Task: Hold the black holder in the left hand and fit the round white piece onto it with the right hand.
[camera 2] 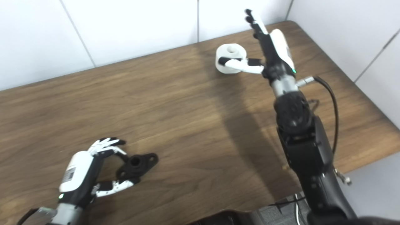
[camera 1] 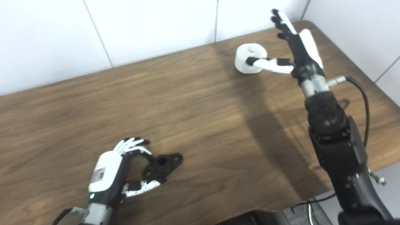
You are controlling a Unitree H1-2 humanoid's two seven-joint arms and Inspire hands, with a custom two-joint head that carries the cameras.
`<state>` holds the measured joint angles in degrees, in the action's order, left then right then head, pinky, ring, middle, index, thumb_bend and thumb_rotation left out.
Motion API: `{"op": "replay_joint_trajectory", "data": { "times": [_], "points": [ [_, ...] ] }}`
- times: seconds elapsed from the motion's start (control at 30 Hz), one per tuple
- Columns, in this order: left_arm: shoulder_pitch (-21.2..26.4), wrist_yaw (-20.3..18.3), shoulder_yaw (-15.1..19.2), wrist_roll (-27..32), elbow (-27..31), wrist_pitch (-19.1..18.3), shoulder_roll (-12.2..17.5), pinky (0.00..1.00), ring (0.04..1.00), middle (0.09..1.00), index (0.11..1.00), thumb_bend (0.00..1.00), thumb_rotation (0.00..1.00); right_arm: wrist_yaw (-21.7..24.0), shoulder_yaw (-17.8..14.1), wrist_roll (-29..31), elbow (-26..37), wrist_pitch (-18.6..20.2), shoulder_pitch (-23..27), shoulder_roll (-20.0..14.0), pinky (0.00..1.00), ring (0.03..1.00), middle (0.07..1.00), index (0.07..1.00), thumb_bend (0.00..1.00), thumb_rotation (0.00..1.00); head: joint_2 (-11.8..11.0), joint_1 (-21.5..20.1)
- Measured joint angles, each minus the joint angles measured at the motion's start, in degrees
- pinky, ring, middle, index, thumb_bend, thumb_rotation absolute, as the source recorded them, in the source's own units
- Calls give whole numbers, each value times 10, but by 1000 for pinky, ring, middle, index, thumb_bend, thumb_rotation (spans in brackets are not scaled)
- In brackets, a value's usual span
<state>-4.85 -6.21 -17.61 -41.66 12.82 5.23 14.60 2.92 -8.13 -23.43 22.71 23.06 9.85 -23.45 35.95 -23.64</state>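
1. The thumb of the right hand [camera 1: 297,53] covers part of the side of the white piece [camera 1: 250,57], so contact there cannot be judged.
2. The near end of the black holder [camera 1: 162,167] shows between the thumb and index finger of the left hand [camera 1: 120,170].
3. Both arms are cut off by the bottom edge.
4. The cable [camera 1: 364,103] disappears behind the right arm.

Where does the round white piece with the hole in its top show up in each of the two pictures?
Left eye view: the round white piece sits at upper right of centre, on the far part of the brown wooden table.
Right eye view: the same piece appears a little further left, just right of centre, near the top.
Shared landmark: the right hand, whose thumb reaches across the front of the piece in both views.
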Motion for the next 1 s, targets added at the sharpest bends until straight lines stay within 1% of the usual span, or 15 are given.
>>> {"op": "replay_joint_trajectory", "data": {
  "times": [0.07,0.1,0.13,0.17,0.23,0.27,0.33,0.37,0.47,0.53,0.6,0.67,0.77,0.87,1.0],
  "points": [
    [-2,0,2,0,1,0,0,910,873,794,487,518,45,12,7,-17,-13,17,14,-15,801,882,911,935,771,321,-11,-1],
    [-2,0,2,1,1,1,0,910,873,794,487,518,45,17,9,-24,-19,23,20,-23,783,871,906,931,775,318,-13,0],
    [-2,0,2,1,1,2,0,913,875,795,487,518,45,19,12,-32,-24,27,25,-29,827,892,910,937,785,319,-19,2],
    [-3,0,3,2,1,3,0,914,875,795,487,518,45,26,14,-38,-29,33,30,-35,853,907,916,944,793,324,-19,2],
    [-4,0,4,4,0,4,2,916,877,797,487,518,45,42,15,-48,-40,36,40,-46,889,928,925,952,805,326,-25,5],
    [-4,0,4,5,0,4,3,917,878,798,487,519,45,48,15,-50,-46,37,43,-50,895,935,930,957,814,331,-32,9],
    [-5,1,5,7,-1,6,4,913,876,798,487,519,46,61,14,-51,-63,38,52,-55,879,938,931,958,833,329,-44,19],
    [-5,2,5,7,-2,7,4,912,875,797,487,519,46,63,14,-51,-71,38,55,-56,876,937,931,958,834,329,-44,19],
    [-6,17,4,7,-10,18,4,903,870,794,487,519,47,68,16,-51,-93,39,60,-59,869,942,934,960,838,315,-59,35],
    [-6,23,4,7,-15,25,4,904,870,794,487,519,47,73,17,-51,-106,39,63,-64,872,949,936,959,844,304,-60,37],
    [-6,28,4,7,-19,27,4,904,871,795,487,519,47,75,21,-52,-115,38,68,-69,864,952,933,954,853,295,-68,42],
    [-6,34,2,7,-22,28,4,904,872,795,487,519,47,76,28,-55,-127,38,74,-79,853,951,926,944,859,285,-80,48],
    [-6,40,0,7,-26,30,3,900,873,793,487,520,47,79,34,-59,-139,38,81,-90,853,959,929,933,864,281,-87,50],
    [-4,43,-2,7,-30,33,3,899,873,793,486,520,47,89,44,-64,-154,39,88,-99,851,970,940,930,871,306,-89,46],
    [-3,45,-2,7,-34,37,3,903,872,793,486,520,47,113,53,-81,-170,40,100,-100,854,981,944,914,882,311,-91,47]
  ]
}}
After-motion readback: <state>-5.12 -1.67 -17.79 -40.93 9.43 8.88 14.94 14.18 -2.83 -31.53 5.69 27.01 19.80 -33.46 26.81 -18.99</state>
